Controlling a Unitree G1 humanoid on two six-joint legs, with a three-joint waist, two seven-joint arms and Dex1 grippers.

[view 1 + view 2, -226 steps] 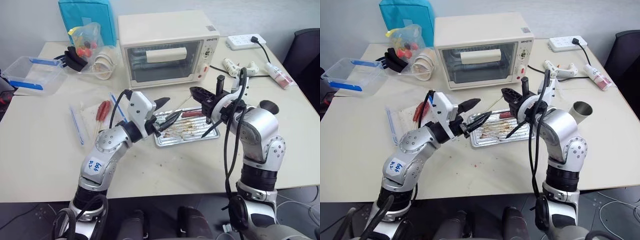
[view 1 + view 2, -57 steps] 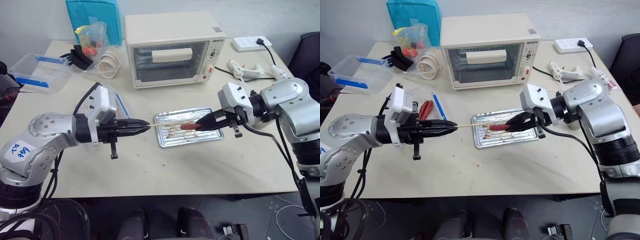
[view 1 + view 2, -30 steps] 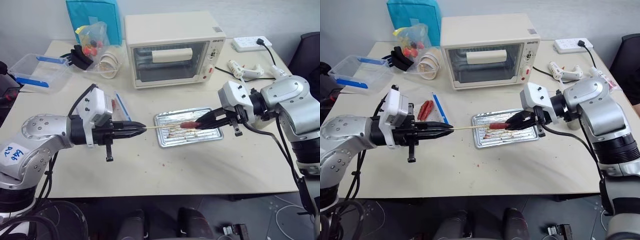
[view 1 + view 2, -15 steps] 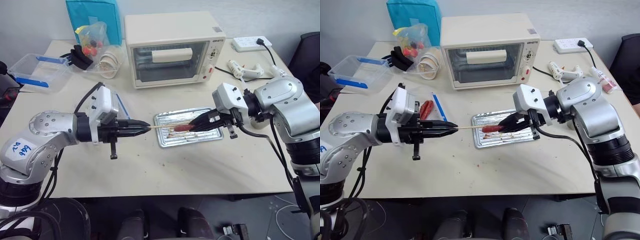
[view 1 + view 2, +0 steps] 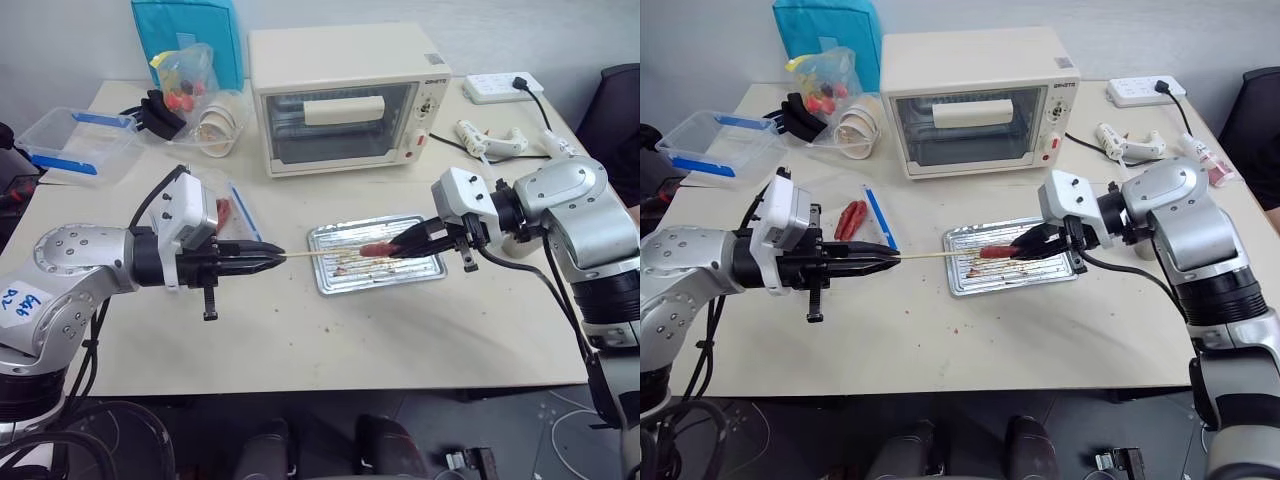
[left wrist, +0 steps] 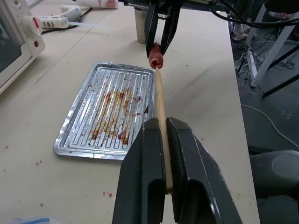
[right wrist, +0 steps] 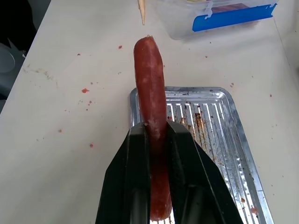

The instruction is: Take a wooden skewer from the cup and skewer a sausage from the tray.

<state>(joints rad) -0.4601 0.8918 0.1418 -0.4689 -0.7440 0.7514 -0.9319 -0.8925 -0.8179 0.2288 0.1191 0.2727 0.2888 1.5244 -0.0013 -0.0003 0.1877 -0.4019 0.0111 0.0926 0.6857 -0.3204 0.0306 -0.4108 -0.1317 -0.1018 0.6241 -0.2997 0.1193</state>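
Note:
My left gripper (image 5: 268,259) is shut on the butt of the wooden skewer (image 5: 318,254), holding it level and pointing right over the tray (image 5: 432,269). My right gripper (image 5: 400,247) is shut on the reddish-brown sausage (image 5: 375,249) and holds it above the tray, end-on to the stick. In the right wrist view the skewer's tip (image 7: 141,14) stands a short gap off the sausage's (image 7: 150,79) free end. The grey metal cup (image 6: 141,25) stands beyond the tray, near my right arm.
A cream toaster oven (image 5: 345,95) sits behind the tray. A clear plastic box with blue edges (image 5: 70,145), white paper cups (image 5: 215,125) and a bag are at the back left. Red sausages on sticks (image 5: 848,218) lie by my left arm. A power strip (image 5: 500,85) lies at the back right.
Over the last half second my right gripper carried the sausage slightly back to the right, away from the skewer's tip. The left gripper has drawn back to the left, and both grips are unchanged.

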